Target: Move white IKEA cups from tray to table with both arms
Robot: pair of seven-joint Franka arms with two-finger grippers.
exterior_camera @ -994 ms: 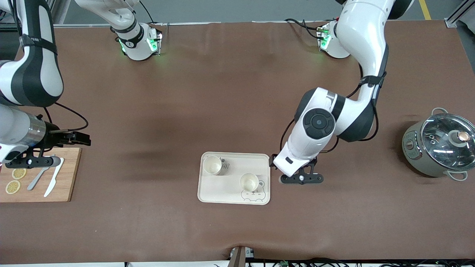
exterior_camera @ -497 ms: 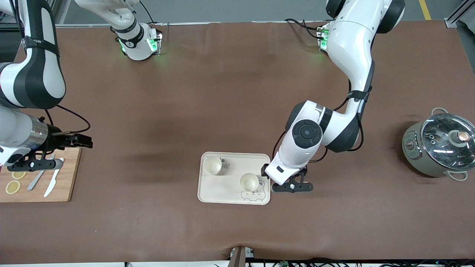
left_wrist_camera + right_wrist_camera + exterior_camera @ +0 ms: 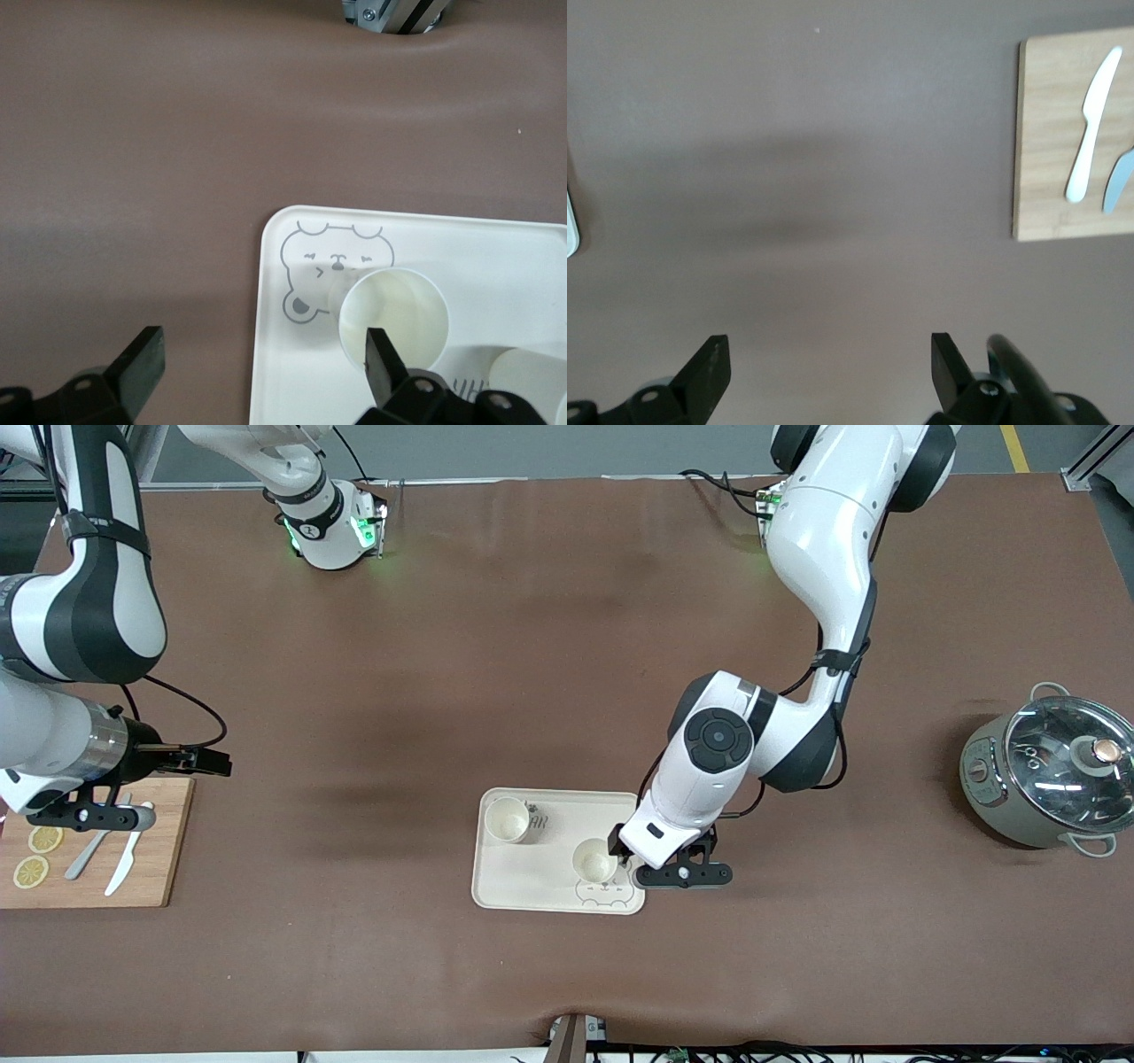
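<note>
Your left gripper point(image 3: 261, 363) hangs open over the tray point(image 3: 523, 886) edge beside one cup point(image 3: 594, 860); the other cup point(image 3: 507, 819) sits farther. Your right gripper point(image 3: 828, 367), open, is over bare counter point(image 3: 532, 646).

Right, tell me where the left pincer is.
The left pincer, open, is over the cream bear tray's edge toward the left arm's end, beside the nearer white cup.

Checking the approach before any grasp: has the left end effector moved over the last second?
Yes. The left end effector has shifted toward the right arm's end of the table, from beside the cream tray to over its edge, close to the nearer cup.
</note>
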